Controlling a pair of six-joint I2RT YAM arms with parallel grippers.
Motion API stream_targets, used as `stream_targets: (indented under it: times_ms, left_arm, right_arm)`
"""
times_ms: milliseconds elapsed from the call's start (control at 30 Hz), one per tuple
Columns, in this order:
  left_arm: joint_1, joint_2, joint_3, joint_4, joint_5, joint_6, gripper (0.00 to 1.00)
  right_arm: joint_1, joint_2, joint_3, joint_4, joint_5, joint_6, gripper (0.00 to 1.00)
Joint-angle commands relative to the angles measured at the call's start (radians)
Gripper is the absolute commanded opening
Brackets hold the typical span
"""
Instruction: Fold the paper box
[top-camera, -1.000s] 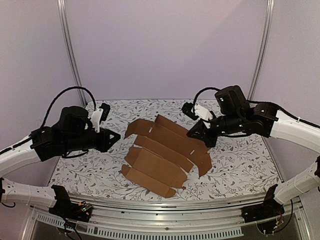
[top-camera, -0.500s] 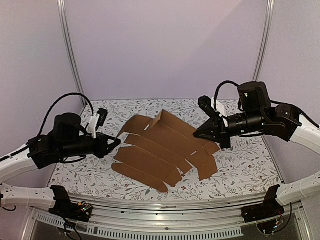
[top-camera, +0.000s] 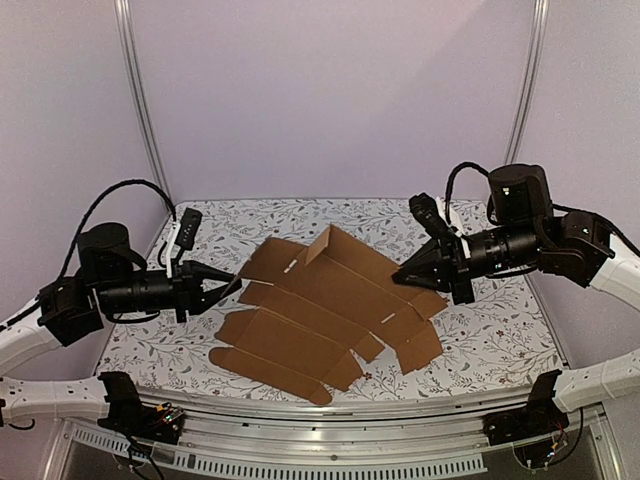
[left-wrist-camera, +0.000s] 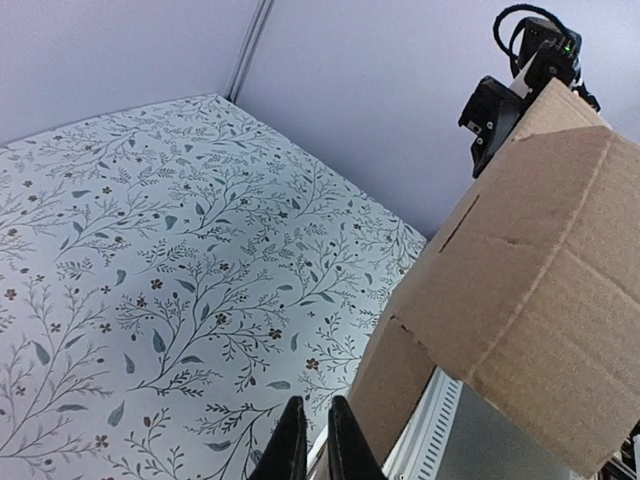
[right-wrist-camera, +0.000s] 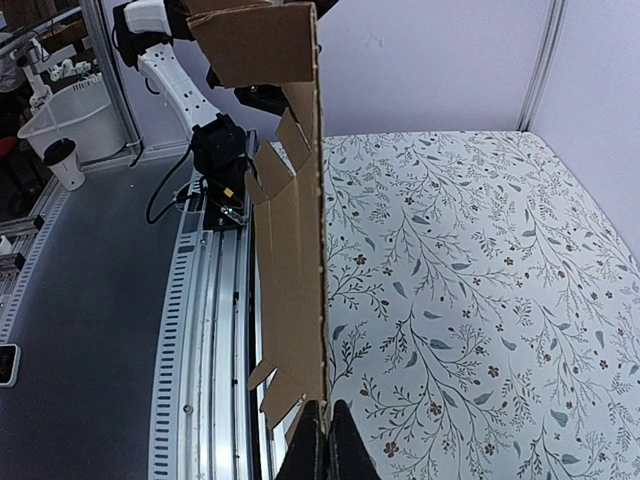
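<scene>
My left pincer and right pincer clench the paper box; I should pull evenly along creases.

A floral-patterned tabletop is enclosed by plain lilac walls. Metal uprights are seen at the rear corners.

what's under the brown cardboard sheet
Only the floral table shows beneath the paper box. The top view hides the patch under its middle; the right hand pinches one edge.
</scene>
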Motion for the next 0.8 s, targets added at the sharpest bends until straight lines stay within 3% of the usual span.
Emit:
stream_targets:
  times_ms: [0, 300, 767]
  left_arm:
    - [0.000, -0.004, -0.010, 0.039, 0.126, 0.036, 0.08]
    - [0.000, 0.040, -0.005, 0.082, 0.280, 0.036, 0.08]
    - [-0.001, 0.084, 0.032, 0.134, 0.347, 0.024, 0.08]
  right_arm:
    - [-0.004, -0.020, -0.008, 0.022, -0.054, 0.027, 0.00]
    - [-0.004, -0.024, -0.010, 0.071, -0.057, 0.060, 0.00]
    - [-0.005, 0.007, -0.024, 0.089, -0.014, 0.067, 0.00]
